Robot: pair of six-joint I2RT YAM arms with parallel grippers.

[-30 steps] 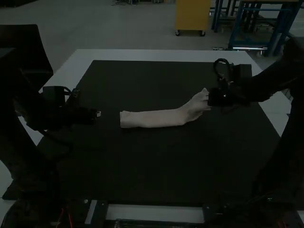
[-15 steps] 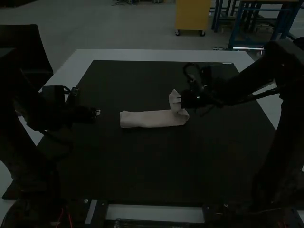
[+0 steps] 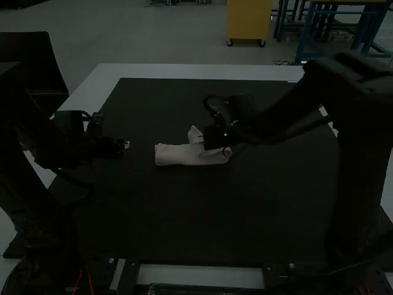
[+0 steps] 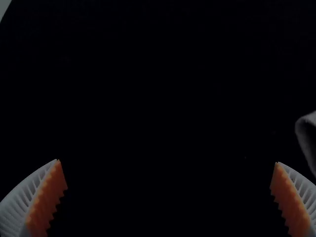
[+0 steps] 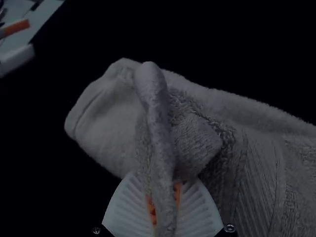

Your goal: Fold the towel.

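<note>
A pale towel point(image 3: 175, 155) laid in a narrow strip on the dark mat point(image 3: 196, 215), one end raised and pinched by the right gripper point(image 3: 200, 140), the left gripper point(image 3: 126, 145) held open near the opposite end.

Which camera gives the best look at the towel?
The right wrist view: the towel looms close, its ribbed weave plain, a fold pinched between the right gripper's fingers. The high view shows it smaller, lying on the dark mat; the left wrist view catches just an edge.
</note>
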